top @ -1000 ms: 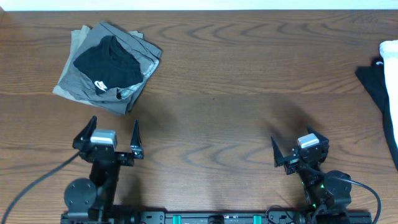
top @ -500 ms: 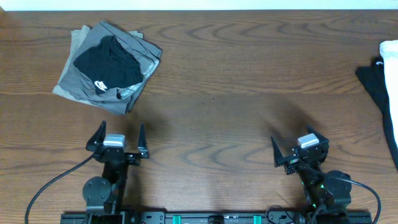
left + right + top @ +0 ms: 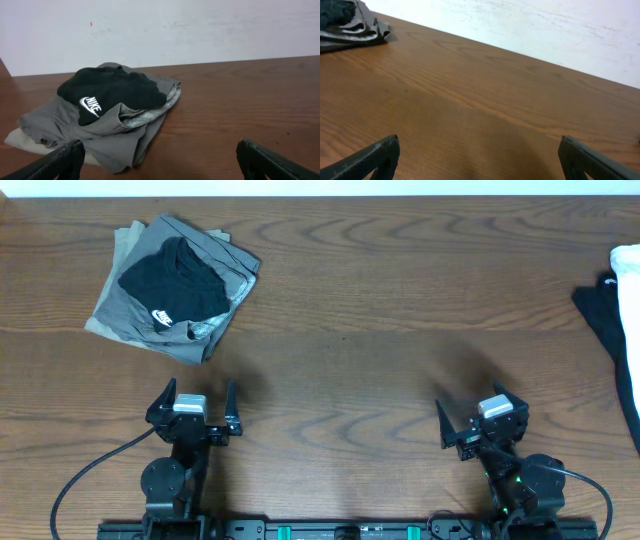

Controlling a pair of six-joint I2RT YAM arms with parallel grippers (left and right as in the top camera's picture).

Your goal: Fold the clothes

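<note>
Wood-grain worktop (image 3: 380,300), warm brown with long wavy streaks, carries a small pile of clothes at its far left. On top of the pile lies the black T-shirt (image 3: 175,280), bundled into a rounded, soft lump of matte fabric, with a small white swoosh logo showing on its near edge. It rests on a grey garment (image 3: 120,310) folded into a rough square with creased, overlapping layers; in the left wrist view one turned-back edge of it shows a paler, speckled inner lining. A strip of pale beige cloth (image 3: 20,140) peeks out from under the grey layers at the left.

The left pincer (image 3: 198,395) hovers well above the near edge of the worktop, well apart from the pile, its two dark, tapered fingers spread wide with nothing between them. The right pincer (image 3: 478,415) stands at the near right, jaws likewise spread wide and empty, over bare wood.

At the right edge a white cloth (image 3: 627,260) is cut off by the frame, and a limp black cloth (image 3: 600,310) lies touching its left side. Behind the worktop, both wrist views show a plain white wall (image 3: 200,25), faintly scuffed.
</note>
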